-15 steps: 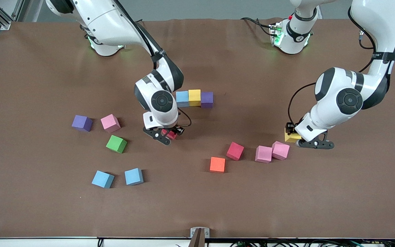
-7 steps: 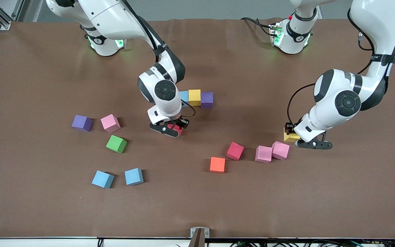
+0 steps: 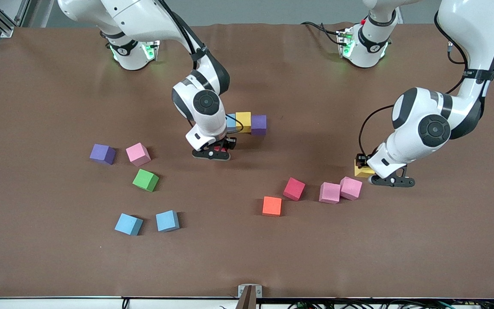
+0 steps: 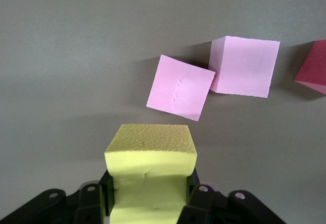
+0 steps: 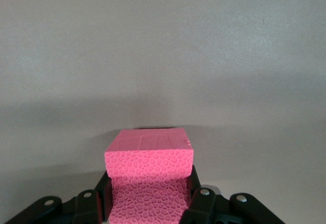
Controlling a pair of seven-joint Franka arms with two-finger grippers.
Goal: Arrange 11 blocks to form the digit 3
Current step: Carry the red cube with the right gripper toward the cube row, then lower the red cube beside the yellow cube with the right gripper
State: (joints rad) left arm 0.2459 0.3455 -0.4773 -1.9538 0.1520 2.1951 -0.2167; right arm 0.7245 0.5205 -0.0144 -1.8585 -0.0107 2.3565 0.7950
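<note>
The right gripper (image 3: pixel 212 153) is gripping a red block (image 5: pixel 149 175) just by the blue-yellow-purple row (image 3: pixel 247 122), which should be joined squarely, flush beneath the blue end; the left gripper (image 3: pixel 386 178) is clamping a yellow block (image 4: pixel 150 175) near two pink blocks (image 3: pixel 340 189)

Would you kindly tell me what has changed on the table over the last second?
The right gripper, shut on a red block, has carried it toward the row of light blue, yellow and purple blocks. The left gripper has barely shifted, still shut on its yellow block. The loose blocks have not moved.
</note>
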